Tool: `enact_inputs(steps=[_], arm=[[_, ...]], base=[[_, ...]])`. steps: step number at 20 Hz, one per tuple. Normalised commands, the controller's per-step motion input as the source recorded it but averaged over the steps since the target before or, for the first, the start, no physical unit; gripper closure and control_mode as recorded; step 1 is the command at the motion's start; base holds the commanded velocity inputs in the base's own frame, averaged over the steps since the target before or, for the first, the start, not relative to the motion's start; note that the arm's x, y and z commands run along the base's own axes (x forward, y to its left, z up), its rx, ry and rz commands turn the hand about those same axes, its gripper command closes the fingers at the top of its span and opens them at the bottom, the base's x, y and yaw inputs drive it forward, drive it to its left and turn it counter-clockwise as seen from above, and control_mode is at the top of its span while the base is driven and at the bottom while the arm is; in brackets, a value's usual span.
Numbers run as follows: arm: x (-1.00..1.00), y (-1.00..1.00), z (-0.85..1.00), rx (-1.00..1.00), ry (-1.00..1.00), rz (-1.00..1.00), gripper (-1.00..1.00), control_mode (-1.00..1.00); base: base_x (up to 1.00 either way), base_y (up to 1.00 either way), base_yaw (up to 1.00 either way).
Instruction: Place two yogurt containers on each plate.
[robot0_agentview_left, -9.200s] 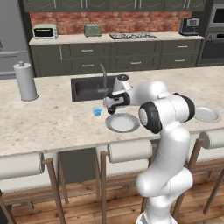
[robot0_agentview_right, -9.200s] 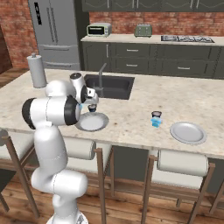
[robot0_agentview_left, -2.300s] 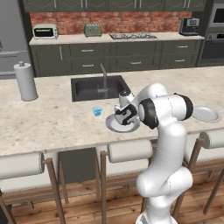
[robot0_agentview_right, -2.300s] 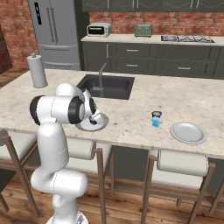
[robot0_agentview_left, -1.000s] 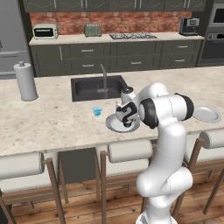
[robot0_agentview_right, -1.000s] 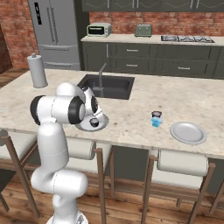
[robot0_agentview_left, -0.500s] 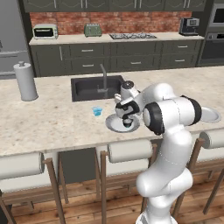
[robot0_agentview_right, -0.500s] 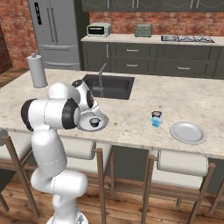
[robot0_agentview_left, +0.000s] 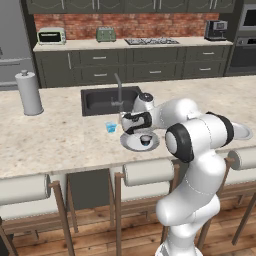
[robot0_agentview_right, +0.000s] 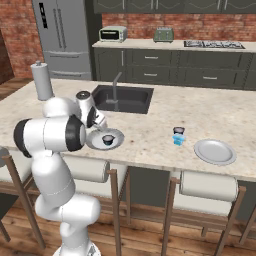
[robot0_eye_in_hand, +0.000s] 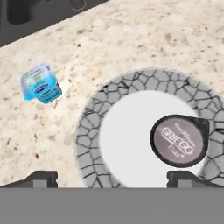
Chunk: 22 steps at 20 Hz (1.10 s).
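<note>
Now, going left to right across your counter, you see a light blue yogurt cup (robot0_agentview_left: 111, 128) beside the near plate (robot0_agentview_left: 131, 143). A dark yogurt cup (robot0_agentview_left: 145, 140) sits on that plate, and your gripper (robot0_agentview_left: 134, 123) hangs just above it with jaws wide apart, holding nothing. Farther right you find a dark cup right behind a blue cup (robot0_agentview_right: 178, 136), then the second plate (robot0_agentview_right: 215, 151), bare.

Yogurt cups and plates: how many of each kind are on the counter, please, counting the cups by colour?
Dark cups: 2
Blue cups: 2
Plates: 2
Total: 6
</note>
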Motion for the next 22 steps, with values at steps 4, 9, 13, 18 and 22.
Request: enact_inputs(steps=[4, 9, 13, 18, 22], arm=[[0.04, 0.23, 0.35, -0.05, 0.15, 0.6, -1.0, -1.0], [0.25, 0.23, 0.22, -0.12, 0.13, 0.36, -1.0, -1.0], [0.1, 0.38, 0.03, -0.19, 0.08, 0.06, -1.0, -1.0], [0.21, 0.38, 0.01, -0.11, 0.01, 0.0, -1.0, -1.0], [0.29, 0.23, 0.0, -0.03, 0.04, 0.0, -1.0, -1.0]], base=[[0.0, 0.0, 0.0], [0.0, 0.0, 0.0], [0.0, 0.0, 0.0], [0.0, 0.0, 0.0], [0.0, 0.0, 0.0]])
